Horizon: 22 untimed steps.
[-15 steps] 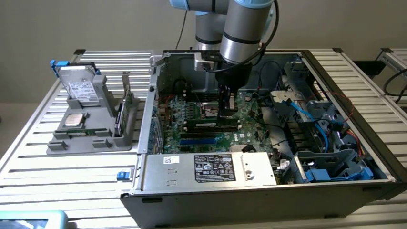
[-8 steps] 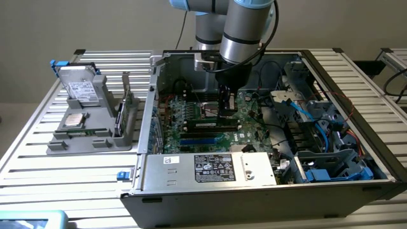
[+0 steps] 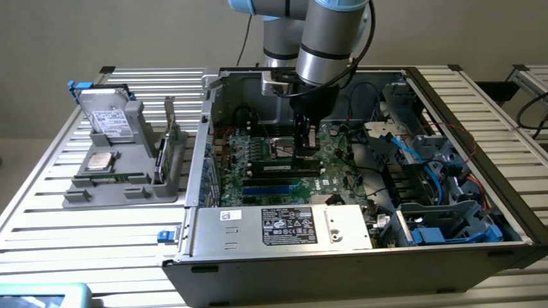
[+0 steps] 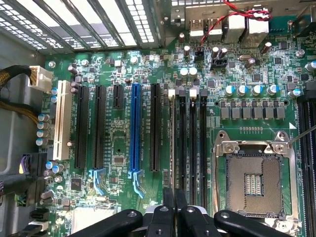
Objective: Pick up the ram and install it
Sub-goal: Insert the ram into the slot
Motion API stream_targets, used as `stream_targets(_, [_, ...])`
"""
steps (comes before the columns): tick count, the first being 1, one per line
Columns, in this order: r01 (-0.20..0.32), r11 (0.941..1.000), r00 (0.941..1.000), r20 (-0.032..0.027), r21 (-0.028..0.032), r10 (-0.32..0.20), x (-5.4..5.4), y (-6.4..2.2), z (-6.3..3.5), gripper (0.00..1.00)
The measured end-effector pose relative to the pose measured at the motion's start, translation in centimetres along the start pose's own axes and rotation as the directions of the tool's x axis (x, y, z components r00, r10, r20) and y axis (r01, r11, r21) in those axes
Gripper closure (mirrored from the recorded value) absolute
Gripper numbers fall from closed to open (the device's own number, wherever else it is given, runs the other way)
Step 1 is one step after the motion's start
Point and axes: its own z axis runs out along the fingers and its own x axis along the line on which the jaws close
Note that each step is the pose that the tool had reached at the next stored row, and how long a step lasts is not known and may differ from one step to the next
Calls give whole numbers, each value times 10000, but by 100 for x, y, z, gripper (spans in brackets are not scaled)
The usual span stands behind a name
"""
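Note:
The ram is a narrow green stick lying along the front of the grey holder, outside the case on the exterior view's left. My gripper hangs inside the open computer case, far from the ram and just above the motherboard. In the wrist view the gripper has its black fingers pressed together, and I see nothing green between them. They hover over the long black memory slots, one of which already holds a stick, next to the open CPU socket.
The holder also carries a hard drive, a CPU and an upright card. The case walls, the power supply, blue cables and drive cages ring the board.

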Motion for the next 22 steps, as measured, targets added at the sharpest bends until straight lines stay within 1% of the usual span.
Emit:
stream_targets(8, [-1, 10000, 10000, -22, 0, 1, 4, 0, -7, 88])
stream_targets(12, [-1, 10000, 10000, -22, 1, 1, 2, 0, -7, 88])
stream_targets(15, [-2, 10000, 10000, -23, 0, 2, 4, 2, -29, 88])
stream_targets(22, [-51, 10000, 10000, -15, -6, 51, 5, 3, -31, 88])
